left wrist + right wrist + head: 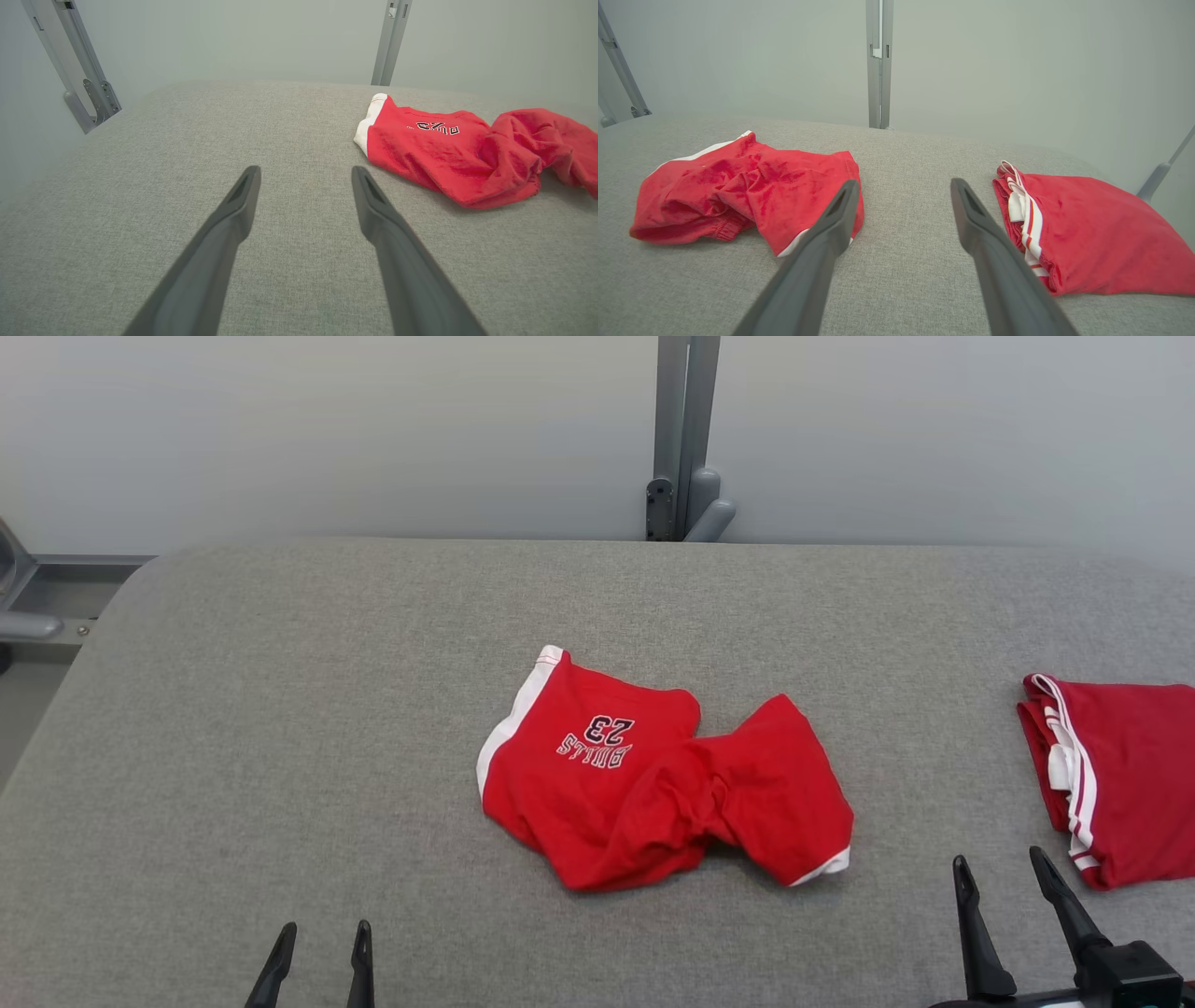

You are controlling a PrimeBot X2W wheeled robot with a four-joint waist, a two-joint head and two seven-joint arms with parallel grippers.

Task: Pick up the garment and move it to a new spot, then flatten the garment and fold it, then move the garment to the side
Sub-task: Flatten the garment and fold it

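Garment (653, 775) lies crumpled on the counter (280, 709). My left hand (325, 926) and right hand (999, 857) hover short of it, both spread apart, empty. Folded red cloth (1130, 765) near right hand.

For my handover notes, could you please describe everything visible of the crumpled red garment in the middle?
The red garment looks like soft jersey shorts with white hem bands and "BULLS 23" lettering, upside down in the head view. It lies crumpled and twisted on the grey fabric table, touching nothing else.
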